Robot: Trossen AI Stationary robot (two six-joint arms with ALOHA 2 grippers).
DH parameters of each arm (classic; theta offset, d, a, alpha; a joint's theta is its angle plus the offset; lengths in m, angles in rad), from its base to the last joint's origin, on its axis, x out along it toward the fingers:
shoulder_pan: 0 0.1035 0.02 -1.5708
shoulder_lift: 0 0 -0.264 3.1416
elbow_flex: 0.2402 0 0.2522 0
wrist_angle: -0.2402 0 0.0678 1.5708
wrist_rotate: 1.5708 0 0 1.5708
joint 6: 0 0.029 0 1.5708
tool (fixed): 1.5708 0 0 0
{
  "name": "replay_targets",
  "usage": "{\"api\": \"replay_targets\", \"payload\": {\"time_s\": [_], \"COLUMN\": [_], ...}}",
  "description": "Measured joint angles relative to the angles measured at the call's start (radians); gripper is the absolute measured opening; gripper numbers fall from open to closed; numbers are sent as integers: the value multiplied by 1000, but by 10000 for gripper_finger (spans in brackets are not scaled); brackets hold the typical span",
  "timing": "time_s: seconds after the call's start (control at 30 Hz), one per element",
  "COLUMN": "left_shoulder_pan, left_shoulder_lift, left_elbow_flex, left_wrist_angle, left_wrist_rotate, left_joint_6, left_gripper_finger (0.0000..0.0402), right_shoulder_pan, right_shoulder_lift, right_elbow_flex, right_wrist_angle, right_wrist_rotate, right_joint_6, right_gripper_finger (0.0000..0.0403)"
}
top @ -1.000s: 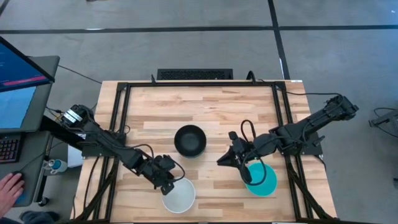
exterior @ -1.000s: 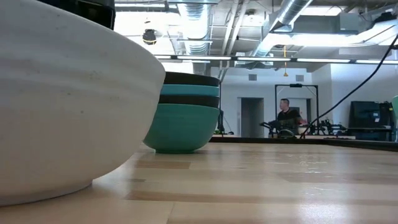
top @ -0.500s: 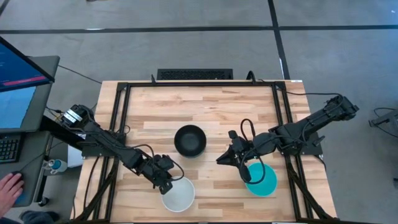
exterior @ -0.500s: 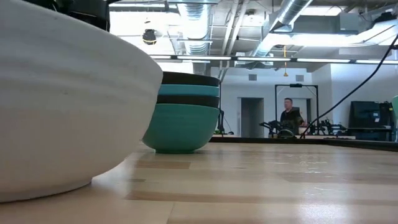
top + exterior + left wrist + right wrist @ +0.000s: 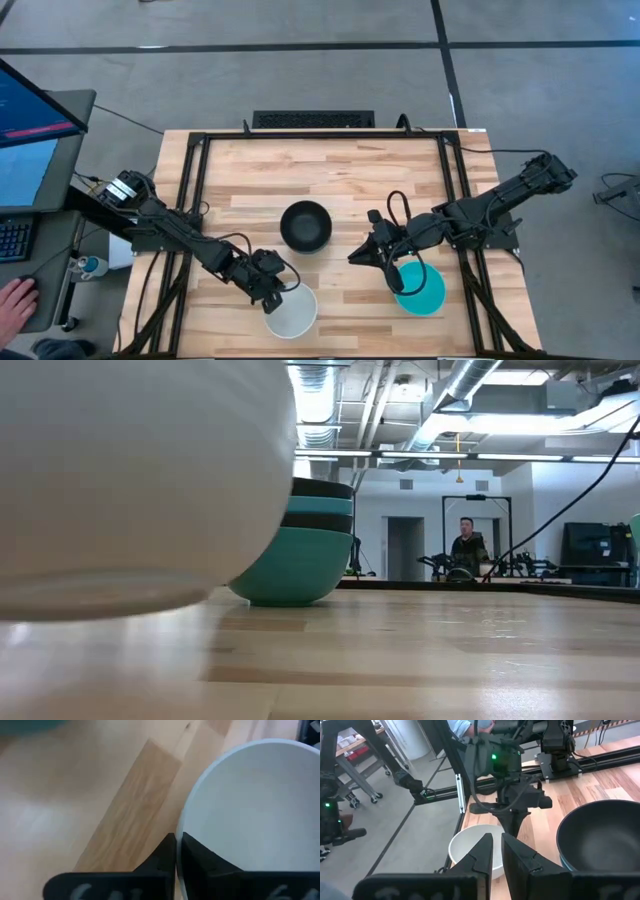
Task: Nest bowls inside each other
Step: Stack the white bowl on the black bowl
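High view, surroundings: grey floor around a pale wooden bench (image 5: 330, 170) framed by black rails; a monitor and a person's hand (image 5: 12, 305) show at the left edge.
High view, left tool (image 5: 270, 293): clamped on the far-left rim of the white bowl (image 5: 292, 314) at the bench's front edge, a rim pinch that suits lifting it.
High view, stack (image 5: 305, 225): mid-bench, only a black bowl visible from above, so the likely target is this pile.
High view, right tool (image 5: 372, 254): hovers between the stack and the cyan bowl (image 5: 425, 288), holding nothing, fingers drawn nearly together; part of that bowl's rim hides under the arm.
Low view: the white bowl fills the left, its base clear of the wood, apparently lifted; behind it the stack shows teal, black, cyan, black layers. A person stands far off in the room.
Left wrist view: one dark finger (image 5: 200, 865) sits inside the white bowl's wall, the other outside; the far rim is cut off.
Right wrist view: its own fingers frame a narrow gap; the left arm grips the white bowl beyond, and the black bowl's edge is cropped.
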Motion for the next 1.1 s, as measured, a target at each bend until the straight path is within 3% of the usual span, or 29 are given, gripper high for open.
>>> {"api": "replay_targets", "payload": {"time_s": [0.33,0.67,0.77,0.97,1.1], "left_shoulder_pan": [29,151,197,319,402], "left_shoulder_lift": [-9,-29,-31,-30,-29], "left_elbow_flex": [172,581,672,702,688], "left_wrist_angle": [-212,-710,-802,-920,-909], "left_wrist_rotate": [-22,-173,-215,-152,-146], "left_joint_6": [146,347,401,451,485], "left_gripper_finger": [1,1,0,0,0], "right_shoulder_pan": [0,13,33,66,71], "right_shoulder_lift": [0,0,0,-23,-76], "right_elbow_flex": [0,0,0,-52,-118], "right_wrist_angle": [-4,-2,-5,-30,-27], "right_wrist_rotate": [0,5,53,194,260], "right_joint_6": [1,-28,-65,-62,-31], "right_gripper_finger": [62,62,62,62,62]}}
